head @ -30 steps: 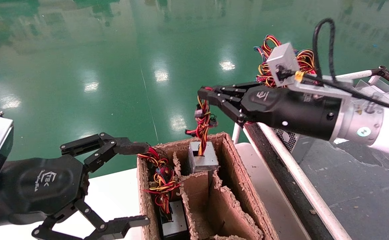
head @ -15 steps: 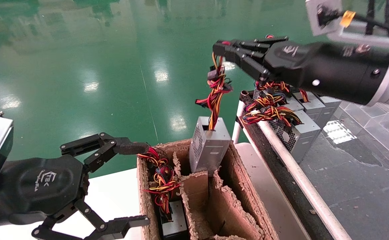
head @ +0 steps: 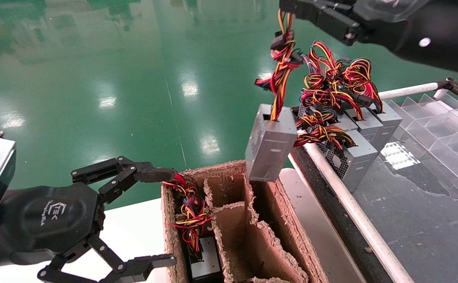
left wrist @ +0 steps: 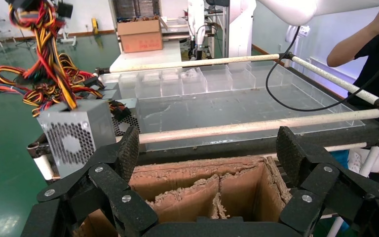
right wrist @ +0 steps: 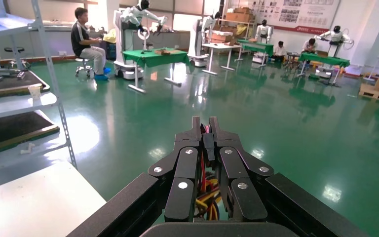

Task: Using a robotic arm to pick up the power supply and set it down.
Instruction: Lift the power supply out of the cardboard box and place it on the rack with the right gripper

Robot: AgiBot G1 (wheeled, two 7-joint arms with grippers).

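A glossy green floor (head: pixel 134 78) fills the upper half of your head view, with a white desk (head: pixel 134 236) along the lower left and a dark conveyor-like bench (head: pixel 421 220) with a white rail (head: pixel 354 212) in the lower right.

Your right gripper (head: pixel 288 6) sits at the top edge, right of centre, its fingers (head: pixel 331 19) clamped together on the bunch of red, yellow and black wires (head: pixel 282 67). In the right wrist view the right gripper (right wrist: pixel 203 129) shows its fingers pressed shut with wire strands (right wrist: pixel 205 197) visible between the linkages.

The power supply (head: pixel 270 143) hangs from those wires in the centre of the head view, tilted, clear of the cardboard box (head: pixel 292 220) and above its upper right corner, just beside the rail. In the left wrist view the power supply (left wrist: pixel 74 140) shows its perforated vent side at the left of the frame, with the wires (left wrist: pixel 49 54) rising to the top left corner.

The box has torn cardboard dividers (head: pixel 233 220); another supply (head: pixel 205 263) lies in its lower left compartment with a wire tangle (head: pixel 187 212) above it. A row of further supplies (head: pixel 362 137) stands on the bench, upper right, topped with wires.

Your left gripper (head: pixel 158 216) hovers at the lower left, just beside the box's left wall, fingers (head: pixel 150 173) spread wide apart and holding nothing. In its own wrist view, the left gripper (left wrist: pixel 207 163) frames the box (left wrist: pixel 202 190) between its fingers.
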